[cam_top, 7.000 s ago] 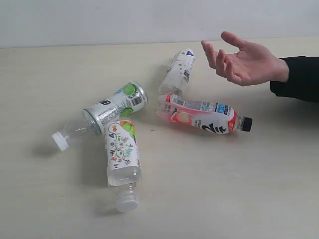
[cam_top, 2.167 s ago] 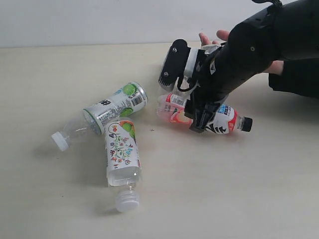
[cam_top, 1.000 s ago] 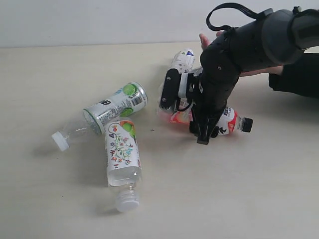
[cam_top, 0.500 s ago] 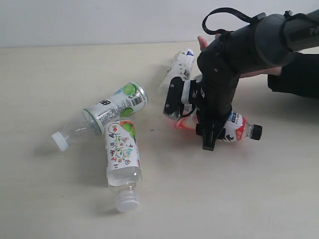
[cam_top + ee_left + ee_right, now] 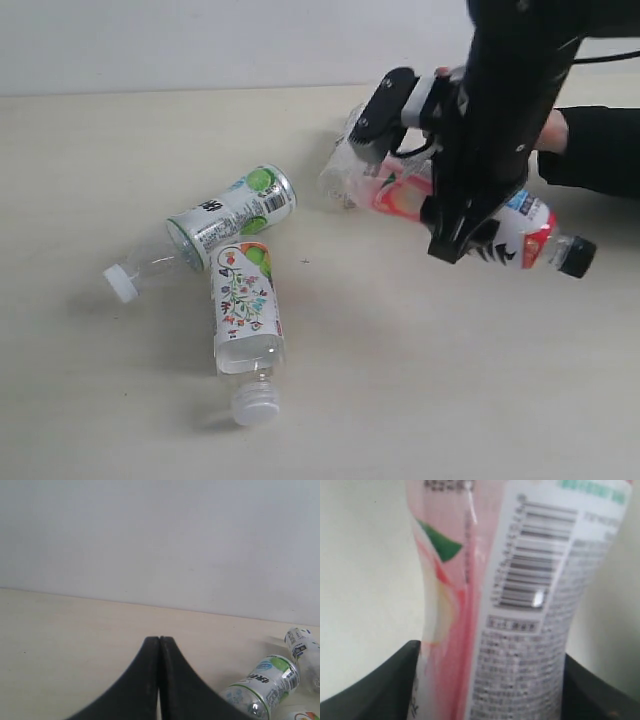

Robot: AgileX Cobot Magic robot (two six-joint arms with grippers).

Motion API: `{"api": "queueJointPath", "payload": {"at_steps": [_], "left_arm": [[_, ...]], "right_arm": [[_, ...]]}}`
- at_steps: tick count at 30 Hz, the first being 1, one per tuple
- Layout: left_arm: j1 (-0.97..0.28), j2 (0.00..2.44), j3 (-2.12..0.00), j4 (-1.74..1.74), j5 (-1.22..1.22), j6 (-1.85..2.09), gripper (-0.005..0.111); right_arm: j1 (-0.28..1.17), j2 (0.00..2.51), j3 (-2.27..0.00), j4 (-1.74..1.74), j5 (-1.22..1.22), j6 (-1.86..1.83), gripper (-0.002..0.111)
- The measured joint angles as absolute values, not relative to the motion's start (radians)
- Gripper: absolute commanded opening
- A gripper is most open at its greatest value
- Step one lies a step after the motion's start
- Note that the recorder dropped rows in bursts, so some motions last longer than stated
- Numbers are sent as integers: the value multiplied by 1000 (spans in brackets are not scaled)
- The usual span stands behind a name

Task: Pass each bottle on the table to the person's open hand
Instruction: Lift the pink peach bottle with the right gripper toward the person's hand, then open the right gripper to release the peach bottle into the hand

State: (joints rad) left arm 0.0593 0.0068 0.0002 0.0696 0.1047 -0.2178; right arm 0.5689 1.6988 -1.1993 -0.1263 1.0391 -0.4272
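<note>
Step in hand: delivery of one bottle; right gripper (image 5: 432, 188) clamped round pink bottle (image 5: 521, 236), seemingly raised off table (image 5: 450, 400); left gripper (image 5: 159, 643) pressed closed, idle; three other bottles (image 5: 232, 213) lying on table; next move, by judgement: carry pink bottle over person's hand (image 5: 551, 131), largely hidden behind arm; then release.

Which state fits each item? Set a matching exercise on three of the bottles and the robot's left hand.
Items:
1. pink-red bottle
2. green-lime bottle
3. white floral bottle
4. left hand

States:
a. shut, holding nothing
b. lying flat, cap toward the viewer
c. gripped by the right hand
d. lying flat, cap toward the left of the exterior view

Pairs: 1-c, 2-d, 3-b, 4-a
</note>
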Motion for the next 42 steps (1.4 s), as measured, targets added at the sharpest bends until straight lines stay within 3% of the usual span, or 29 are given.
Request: {"api": "queueJointPath", "payload": {"at_steps": [10, 18, 24, 32, 42], "left_arm": [[59, 7, 0, 70, 105, -218, 0], [59, 7, 0, 70, 105, -218, 0], [59, 7, 0, 70, 105, -218, 0], [59, 7, 0, 70, 105, -218, 0], [59, 7, 0, 70, 105, -218, 0]], "right_arm": [[569, 1337, -1293, -162, 1209, 5, 0], [569, 1276, -1510, -227, 1219, 201, 0], [521, 1409, -1587, -218, 1220, 235, 0], [401, 1855, -1590, -178, 1222, 195, 0], [399, 1947, -1590, -176, 1218, 193, 1]]}}
